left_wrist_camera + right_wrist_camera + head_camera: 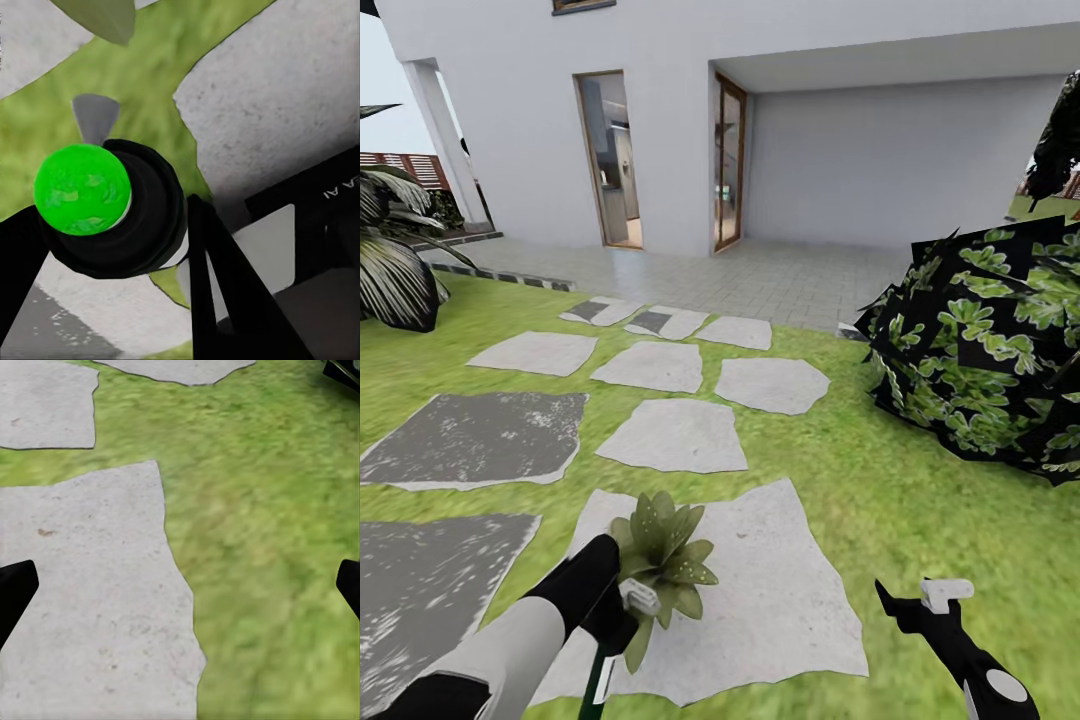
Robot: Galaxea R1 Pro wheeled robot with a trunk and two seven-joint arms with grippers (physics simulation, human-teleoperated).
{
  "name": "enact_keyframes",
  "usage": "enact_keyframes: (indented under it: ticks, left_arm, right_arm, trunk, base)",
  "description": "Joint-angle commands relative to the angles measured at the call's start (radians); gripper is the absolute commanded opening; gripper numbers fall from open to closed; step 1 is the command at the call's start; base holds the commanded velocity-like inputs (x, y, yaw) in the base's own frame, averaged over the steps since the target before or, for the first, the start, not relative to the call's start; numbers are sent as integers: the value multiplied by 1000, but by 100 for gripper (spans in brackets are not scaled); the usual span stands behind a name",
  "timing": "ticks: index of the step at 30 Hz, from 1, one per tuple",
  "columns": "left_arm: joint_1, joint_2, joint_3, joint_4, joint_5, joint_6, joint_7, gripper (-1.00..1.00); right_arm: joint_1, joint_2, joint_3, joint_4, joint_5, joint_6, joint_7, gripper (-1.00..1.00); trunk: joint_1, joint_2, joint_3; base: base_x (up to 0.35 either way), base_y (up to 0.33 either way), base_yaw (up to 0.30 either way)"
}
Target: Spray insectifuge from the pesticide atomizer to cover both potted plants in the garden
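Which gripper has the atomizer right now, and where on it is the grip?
The left gripper holds the pesticide atomizer around its upper body, just under the bright green top. The right gripper is open and holds nothing.

Only one bit of text is readable. In the left wrist view, pale letters [341, 189] stand on a black part of the left arm, close to the picture edge. They look like "AI", printed upside down and cut by the frame, so maybe it is the end of a longer word. No other label, brand, no. or sign can be read, incl. in the head and right wrist views.
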Motion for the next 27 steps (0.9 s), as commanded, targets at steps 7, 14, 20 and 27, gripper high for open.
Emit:
enact_keyframes:
  ticks: [7,14,20,27]
  left_arm:
    - [1,13,-1,-7,-5,4,-11,-100]
    - [-12,10,-3,-16,-5,5,-11,-100]
    - [-71,-3,-1,-7,2,8,-14,-100]
    - [-101,1,-1,-4,4,8,-14,-100]
  right_arm:
    - [-1,1,-5,0,11,-7,5,100]
    - [-1,1,-5,0,12,-7,5,100]
    - [-1,1,-5,0,12,-7,5,100]
    - [-1,1,-5,0,12,-7,5,100]
  trunk:
    - [0,0,-1]
    - [0,0,-1]
    - [0,0,-1]
    - [0,0,-1]
  base:
    - [0,121,0]
    - [0,79,0]
    - [0,0,0]
    - [0,0,0]
